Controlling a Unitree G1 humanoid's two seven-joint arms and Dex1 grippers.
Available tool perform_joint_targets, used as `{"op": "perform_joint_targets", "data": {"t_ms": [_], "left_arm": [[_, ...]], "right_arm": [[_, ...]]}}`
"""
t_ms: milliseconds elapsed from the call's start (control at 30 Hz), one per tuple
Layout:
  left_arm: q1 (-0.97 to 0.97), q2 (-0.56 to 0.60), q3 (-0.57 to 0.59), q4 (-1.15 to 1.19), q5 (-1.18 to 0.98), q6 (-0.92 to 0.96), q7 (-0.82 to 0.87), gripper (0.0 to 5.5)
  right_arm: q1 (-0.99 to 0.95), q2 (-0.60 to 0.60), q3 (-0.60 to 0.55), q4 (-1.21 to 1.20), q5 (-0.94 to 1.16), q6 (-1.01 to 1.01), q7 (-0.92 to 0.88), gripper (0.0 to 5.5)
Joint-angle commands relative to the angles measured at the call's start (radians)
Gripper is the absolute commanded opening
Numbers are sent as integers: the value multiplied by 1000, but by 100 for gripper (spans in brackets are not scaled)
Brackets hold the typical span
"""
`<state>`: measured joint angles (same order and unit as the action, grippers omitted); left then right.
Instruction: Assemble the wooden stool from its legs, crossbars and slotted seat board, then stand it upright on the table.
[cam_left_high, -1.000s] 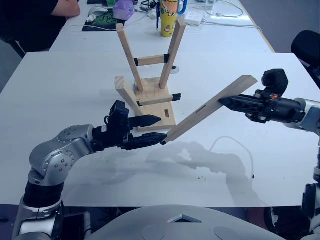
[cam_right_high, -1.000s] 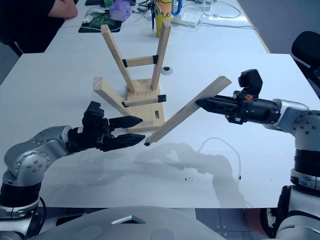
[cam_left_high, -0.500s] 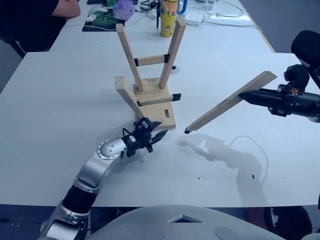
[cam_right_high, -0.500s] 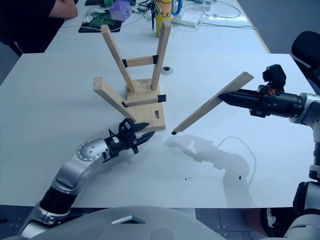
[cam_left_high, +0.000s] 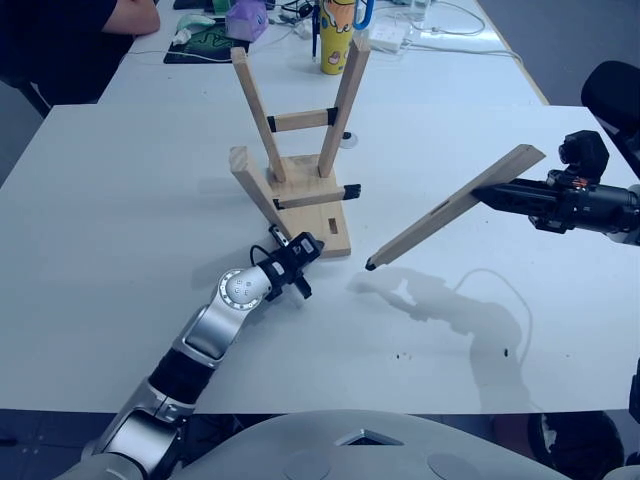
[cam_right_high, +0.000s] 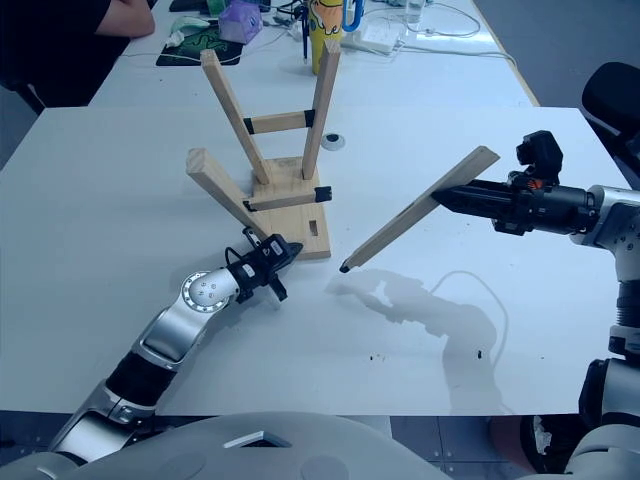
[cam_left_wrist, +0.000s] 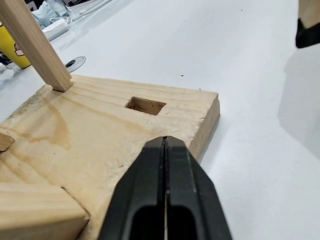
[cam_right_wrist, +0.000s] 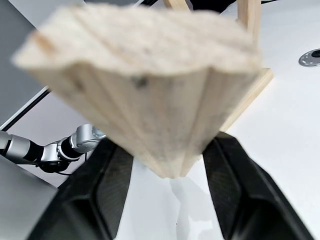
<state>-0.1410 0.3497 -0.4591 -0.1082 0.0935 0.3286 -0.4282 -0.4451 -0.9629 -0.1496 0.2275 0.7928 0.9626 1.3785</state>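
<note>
Along the far table (cam_left_high: 450, 75) you have a yellow cup (cam_left_high: 337, 45) standing just beside a white adapter (cam_left_high: 392, 38) and loose white cables (cam_left_high: 450, 20). Farther left on it, a purple object (cam_left_high: 247, 18) sits next to a dark mat (cam_left_high: 200, 45) with green markings, where a person in a dark top rests an arm (cam_left_high: 135, 15). Nearer to you, a small round grommet (cam_left_high: 347, 139) is set into the white surface, a thin pale shadow (cam_left_high: 505, 330) curves across it toward your right, a few dark specks (cam_left_high: 400, 356) lie near the front edge, and the rounded black back of a chair (cam_left_high: 612, 95) shows at the right edge.
</note>
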Motion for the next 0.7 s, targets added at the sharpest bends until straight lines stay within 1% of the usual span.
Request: {"op": "perform_joint_targets", "data": {"t_ms": [33,167,267,367,467,533,700], "left_arm": [[65,87,16,41,63,119,-16,0],[99,116,49,52,59,125,-25,0],[118,107,84,54,14,121,-49,0],[116,80,131,55,-49,123,-68,0],[105,45,171,59,-118,134,-86,0],[96,40,173,73,-130,139,-92,0],[86,-1,202,110,-178,182,-84,0]], "right_arm": [[-33,14,-21,-26,12,8,-14,208],[-22,56,-75,-46,39,5,-60,208],[-10,108,-98,-84,51,-18,-96,208],[-12,178,-93,-117,37,-80,-142,208],[-45,263,-49,-121,-4,-164,-191,208],[-72,308,-8,-111,-50,-227,-210,208],[-137,353,93,-29,-154,-345,-159,208]]}}
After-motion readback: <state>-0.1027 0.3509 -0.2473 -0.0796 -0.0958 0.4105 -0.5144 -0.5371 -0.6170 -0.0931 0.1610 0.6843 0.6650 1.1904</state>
